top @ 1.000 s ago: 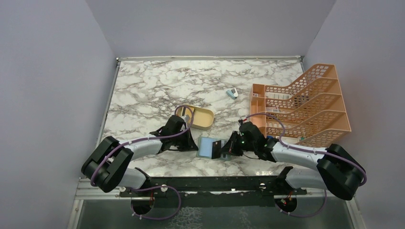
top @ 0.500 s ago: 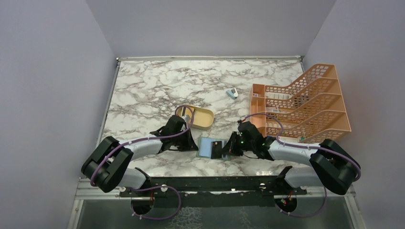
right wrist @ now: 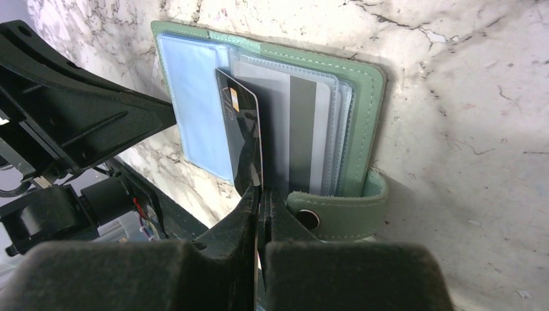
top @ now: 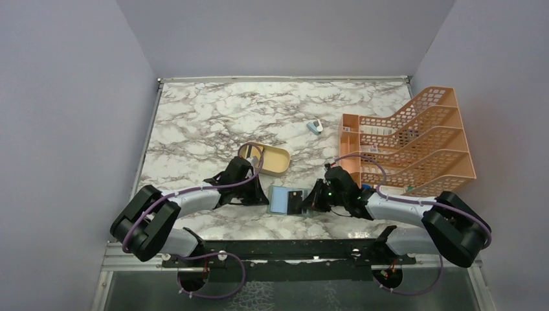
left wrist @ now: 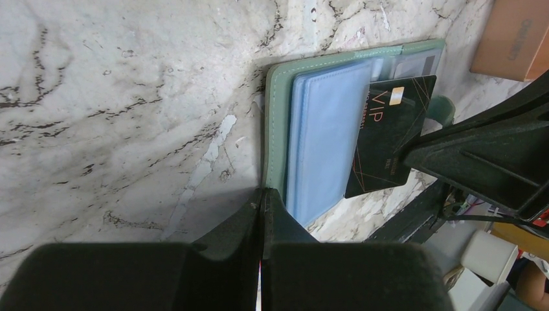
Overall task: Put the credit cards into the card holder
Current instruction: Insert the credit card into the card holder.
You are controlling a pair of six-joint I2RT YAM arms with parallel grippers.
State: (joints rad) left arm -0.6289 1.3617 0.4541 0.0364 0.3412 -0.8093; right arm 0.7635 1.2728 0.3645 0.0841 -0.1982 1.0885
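Right pincer [right wrist: 260,194] grips black credit card [right wrist: 241,123], which lies across the pockets of open card holder [right wrist: 366,103] on bench [right wrist: 453,78]. Left pincer [left wrist: 261,202], jaws together, touches holder's corner.

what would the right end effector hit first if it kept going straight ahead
Probably the card holder, its pockets open ahead; the right end effector grips a black card aimed there.

Looked like a robot lab booth, plain lilac walls [top: 65,97] boxed in a marble-patterned table [top: 194,116], left arm [top: 188,196] and right arm [top: 395,208] bolted to a metal rail [top: 285,249] at the near edge.
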